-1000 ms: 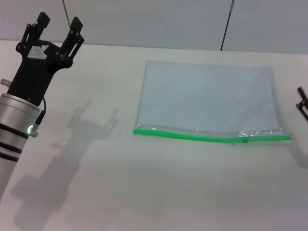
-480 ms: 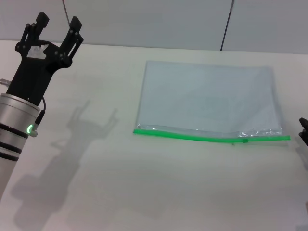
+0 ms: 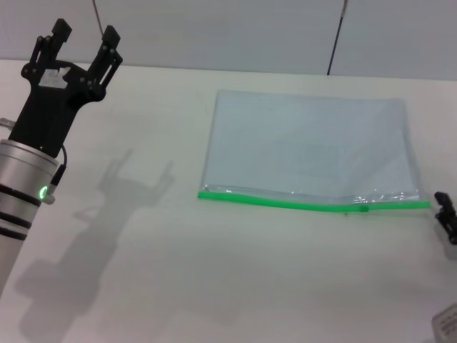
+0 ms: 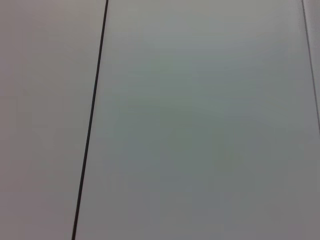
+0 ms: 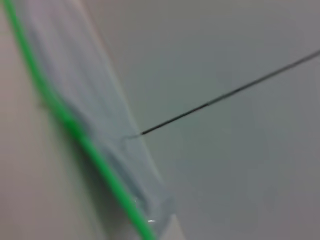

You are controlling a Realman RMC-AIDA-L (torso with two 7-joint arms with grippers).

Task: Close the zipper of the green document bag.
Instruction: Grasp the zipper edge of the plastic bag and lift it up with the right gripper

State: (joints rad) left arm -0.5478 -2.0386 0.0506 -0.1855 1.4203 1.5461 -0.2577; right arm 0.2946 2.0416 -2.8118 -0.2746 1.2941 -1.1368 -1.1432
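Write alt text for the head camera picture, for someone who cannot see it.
A flat, translucent green document bag lies on a white table, its bright green zipper along the near edge. The left pincer is raised, fingers open, far to the bag's left. Only a tip of the right pincer shows at the right edge, beside the zipper's end.

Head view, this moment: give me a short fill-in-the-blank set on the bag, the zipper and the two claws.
1. The green document bag lies flat on the ____.
2. The zipper runs along the bag edge ____ to the robot.
3. The left claw, raised far from the bag, has its fingers ____.
4. The right claw is near the zipper's ____ end.

Missing words: table; nearest; open; right
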